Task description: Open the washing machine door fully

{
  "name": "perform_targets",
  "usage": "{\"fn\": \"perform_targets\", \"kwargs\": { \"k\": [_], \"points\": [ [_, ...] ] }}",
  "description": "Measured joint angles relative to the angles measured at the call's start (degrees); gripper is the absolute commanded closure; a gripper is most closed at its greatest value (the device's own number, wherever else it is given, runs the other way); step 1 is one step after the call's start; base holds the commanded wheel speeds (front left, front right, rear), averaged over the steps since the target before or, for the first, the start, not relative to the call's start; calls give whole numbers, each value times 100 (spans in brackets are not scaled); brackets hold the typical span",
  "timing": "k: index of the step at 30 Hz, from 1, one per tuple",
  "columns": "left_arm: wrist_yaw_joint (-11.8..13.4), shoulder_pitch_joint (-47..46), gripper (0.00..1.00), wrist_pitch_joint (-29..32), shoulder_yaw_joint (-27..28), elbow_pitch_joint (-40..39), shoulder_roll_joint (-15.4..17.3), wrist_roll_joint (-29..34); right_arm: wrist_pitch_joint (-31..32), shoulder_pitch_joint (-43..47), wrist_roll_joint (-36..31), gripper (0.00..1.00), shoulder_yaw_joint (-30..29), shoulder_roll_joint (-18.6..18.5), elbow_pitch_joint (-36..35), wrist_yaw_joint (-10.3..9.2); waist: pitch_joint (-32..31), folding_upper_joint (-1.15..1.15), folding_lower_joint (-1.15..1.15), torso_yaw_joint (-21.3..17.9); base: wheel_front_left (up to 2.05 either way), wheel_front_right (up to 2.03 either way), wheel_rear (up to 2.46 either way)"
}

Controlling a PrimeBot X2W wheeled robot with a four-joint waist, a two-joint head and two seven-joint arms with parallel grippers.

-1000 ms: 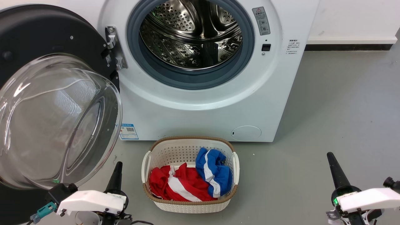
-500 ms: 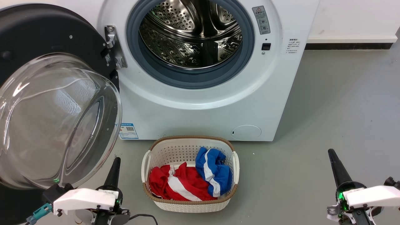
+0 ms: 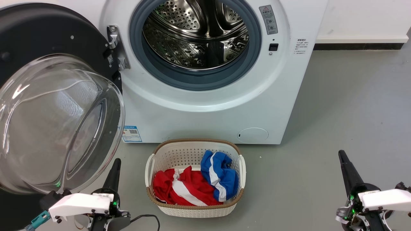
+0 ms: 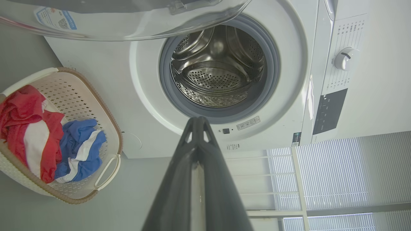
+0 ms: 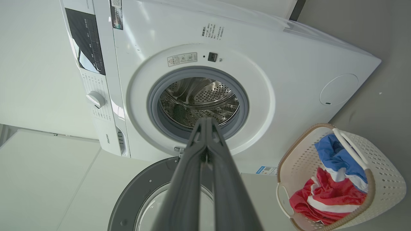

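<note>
Both grippers are pressed closed, gripping nothing. My left gripper [image 3: 116, 163] tapers to one slim dark point low at the left, near the lower edge of the washing machine door [image 3: 57, 125]. Its wrist view puts the glass up at the top, apart from the fingers. My right gripper [image 3: 341, 156] is the same black cone, over bare grey floor [image 3: 346, 106] well apart from everything else.

The door hangs swung wide to the left on a metal hinge [image 3: 115, 48]: a glossy black disc with a clear, bulging glass bowl facing me. Beside it stands the washing machine [image 3: 205, 109], smooth, white and boxy, its round mouth lined with a grey rubber gasket [image 3: 192, 82] around a perforated steel drum [image 3: 196, 35]. A blue label [image 3: 131, 134] sits at its lower left corner.

On the floor just before the machine's front is a pale perforated plastic basket [image 3: 196, 141] with a brown rim, holding a crumpled red-and-white garment [image 3: 183, 189] and a blue-and-white garment [image 3: 220, 176]. The wrist views add what my head view cuts off: a round white dial [image 4: 345, 58] and a dark glossy control panel [image 4: 329, 110] along the machine's top edge.
</note>
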Motion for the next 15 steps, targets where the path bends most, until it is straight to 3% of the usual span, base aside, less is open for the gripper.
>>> {"fn": "perform_targets", "kwargs": {
  "k": [15],
  "points": [
    [-126, -55, 100, 192, 211, -42, -88, -623, 82, -119, 728, 100, -35, 0, 100, 0, 22, 0, 0, -4, 0, 0, 0]
  ]
}}
